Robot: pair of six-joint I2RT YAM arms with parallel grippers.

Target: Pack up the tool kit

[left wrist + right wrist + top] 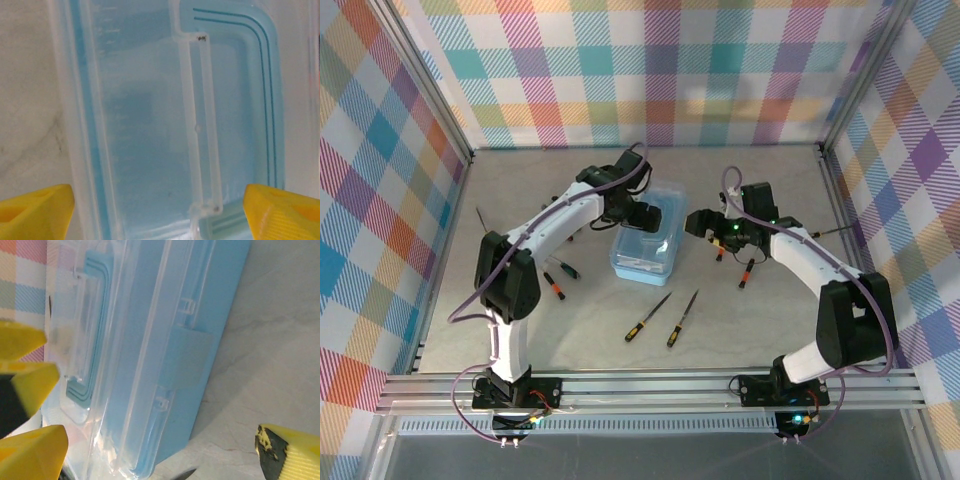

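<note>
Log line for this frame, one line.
left hand open over case | right hand open beside case | lid shut | screwdrivers loose on table

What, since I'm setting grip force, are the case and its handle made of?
Case: apparently plastic, translucent light blue, smooth and glossy; highlights and see-through walls suggest so. Handle: seemingly solid light-blue moulded plastic.

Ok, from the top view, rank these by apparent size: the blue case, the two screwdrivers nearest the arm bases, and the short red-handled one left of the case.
1. the light-blue case
2. the left front screwdriver and the right front screwdriver: alike, so tied
3. the short red-handled screwdriver
</note>
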